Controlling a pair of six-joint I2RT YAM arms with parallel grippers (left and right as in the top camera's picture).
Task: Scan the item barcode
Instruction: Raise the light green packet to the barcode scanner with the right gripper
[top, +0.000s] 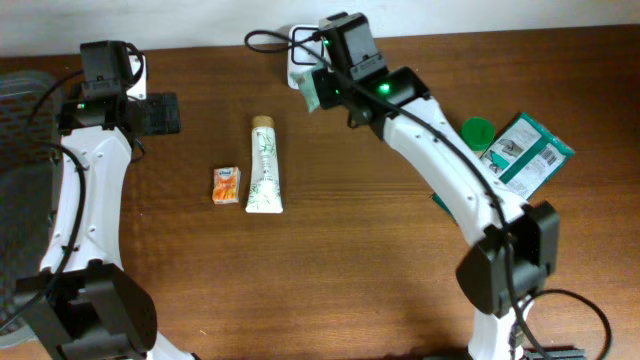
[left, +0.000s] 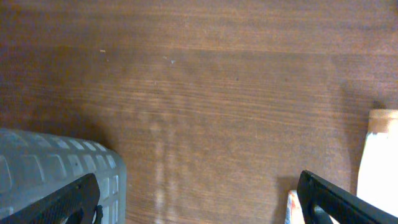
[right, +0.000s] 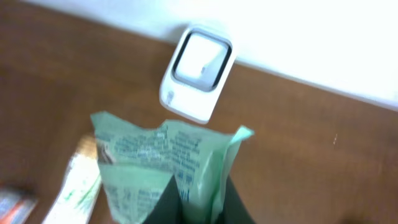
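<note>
Surface is a dark brown wood-grain table (top: 350, 270); the white rounded plastic scanner (right: 198, 73) has a black-bordered window. The pale green crinkled plastic packet (right: 155, 158) carries dark fine print. The white squeeze tube (top: 264, 168) shows green leaf markings and a tan cap; the small flat sachet (top: 226, 185) is orange and white.

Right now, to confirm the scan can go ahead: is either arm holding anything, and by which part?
The right gripper, jaws shut, pinches the green packet by the middle of one edge, near the white scanner. The left gripper is open and holds nothing.
</note>
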